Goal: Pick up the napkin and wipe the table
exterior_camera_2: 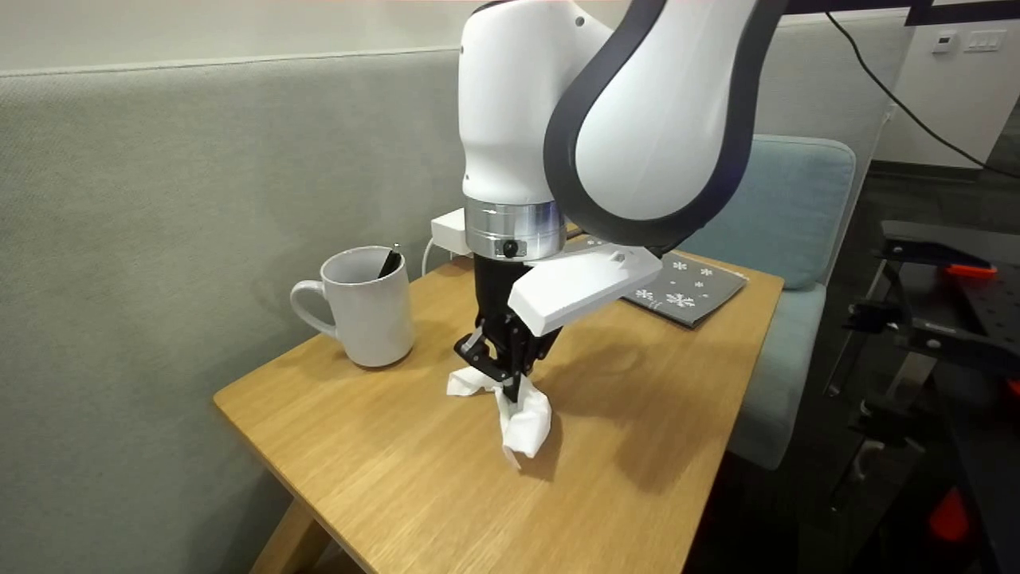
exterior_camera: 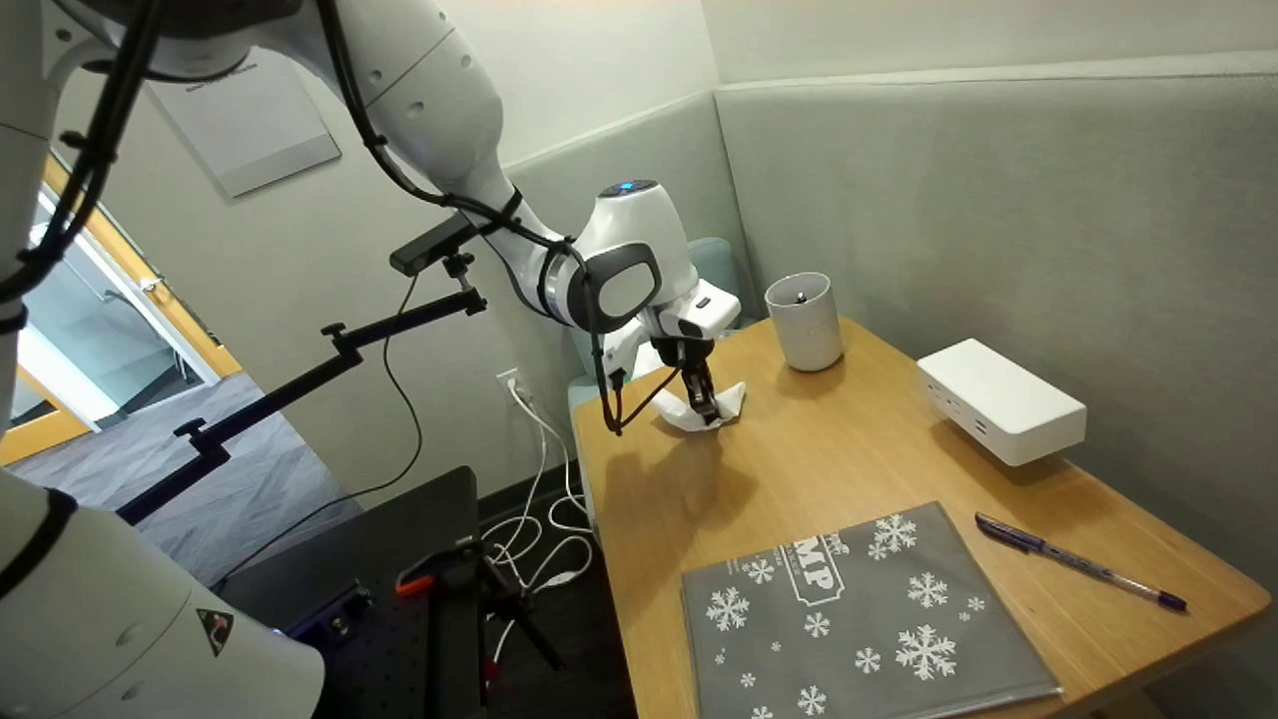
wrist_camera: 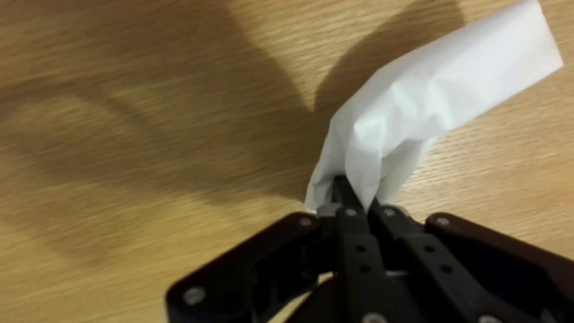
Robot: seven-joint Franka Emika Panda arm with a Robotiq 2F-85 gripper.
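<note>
Napkin, white and crumpled, is on the table, caught near its middle by the gripper, with loose ends spreading out from the grip. The fingers are clamped on it: in the wrist view a fold of paper runs in between the two tips (one of them is partly wrapped by it). I cannot tell how much of the napkin touches the table. The arm reaches down from above, and its shadow falls across the table beside the paper.

Nearest to the napkin, but apart from it, is the mug, upright, with a dark pen-like thing leaning inside. Further along, at the table's edge by the padded wall, is the box, white and thick (the arm partly hides it in an exterior view). Well apart from the napkin lies the mat, flat and grey with white snowflakes. Near the mat, on the same side as the box, lies a pen. Beyond the table, in an exterior view, is a blue seat.
</note>
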